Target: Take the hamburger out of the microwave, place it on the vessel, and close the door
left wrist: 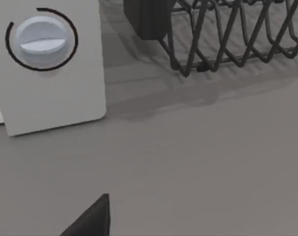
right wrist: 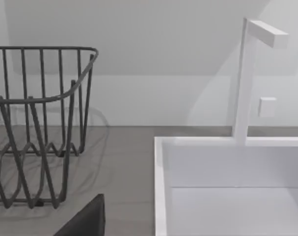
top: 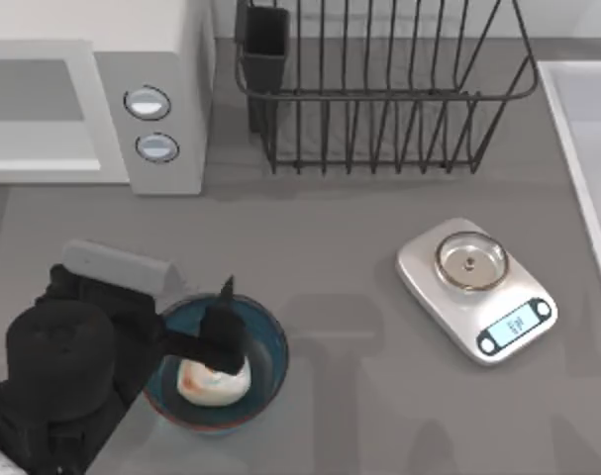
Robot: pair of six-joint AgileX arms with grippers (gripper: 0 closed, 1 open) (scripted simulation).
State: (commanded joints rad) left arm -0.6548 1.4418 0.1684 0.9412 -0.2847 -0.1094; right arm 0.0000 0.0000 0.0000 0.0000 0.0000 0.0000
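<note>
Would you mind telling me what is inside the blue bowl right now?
The hamburger lies inside the bowl, on the side nearer the top view's bottom edge. The left gripper hangs over it, covering the bowl's far inner part and part of the hamburger.

Cream hamburger (top: 214, 381) lies in the blue vessel (top: 265, 341), near-left.

my left gripper (top: 224, 332) is matte black over the vessel (top: 265, 341), blue inside with a reddish-brown rim, where the hamburger (top: 213, 382) shows cream-white with an orange spot. upper left, the microwave (top: 171, 59) is white with silver-blue knobs (top: 148, 103). the rack (top: 379, 89) is dark grey wire, the scale (top: 475, 287) silver.
</note>
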